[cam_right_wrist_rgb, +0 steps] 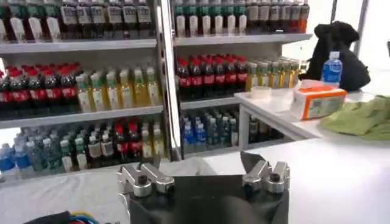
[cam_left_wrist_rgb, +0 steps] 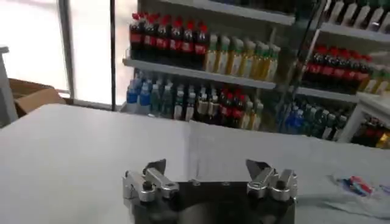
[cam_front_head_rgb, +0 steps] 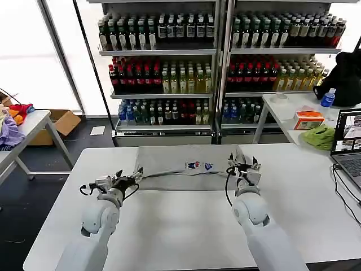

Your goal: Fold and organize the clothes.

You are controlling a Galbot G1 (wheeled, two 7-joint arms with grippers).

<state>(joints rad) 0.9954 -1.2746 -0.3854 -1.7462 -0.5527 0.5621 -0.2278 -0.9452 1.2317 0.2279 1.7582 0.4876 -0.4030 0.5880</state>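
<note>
A light grey shirt (cam_front_head_rgb: 175, 161) lies flat in a wide strip across the far middle of the white table (cam_front_head_rgb: 180, 226), its small multicoloured chest print (cam_front_head_rgb: 200, 166) facing up. My left gripper (cam_front_head_rgb: 133, 176) hovers open at the strip's left end; the left wrist view shows its jaws (cam_left_wrist_rgb: 207, 168) spread, with the grey cloth (cam_left_wrist_rgb: 244, 149) and its print (cam_left_wrist_rgb: 358, 184) ahead. At the strip's right end my right gripper (cam_front_head_rgb: 243, 166) is open too, and in the right wrist view nothing sits between its jaws (cam_right_wrist_rgb: 202, 161), with a rise of grey cloth (cam_right_wrist_rgb: 190, 170) just beyond them.
Drink shelves (cam_front_head_rgb: 169, 73) stand behind the table. A side table at the right carries a lime-green cloth (cam_front_head_rgb: 318, 136), an orange tissue box (cam_front_head_rgb: 309, 119), a bottle (cam_front_head_rgb: 328, 97) and a laptop (cam_front_head_rgb: 351, 148). At the left are another table with cloths (cam_front_head_rgb: 11, 129) and a cardboard box (cam_front_head_rgb: 63, 121).
</note>
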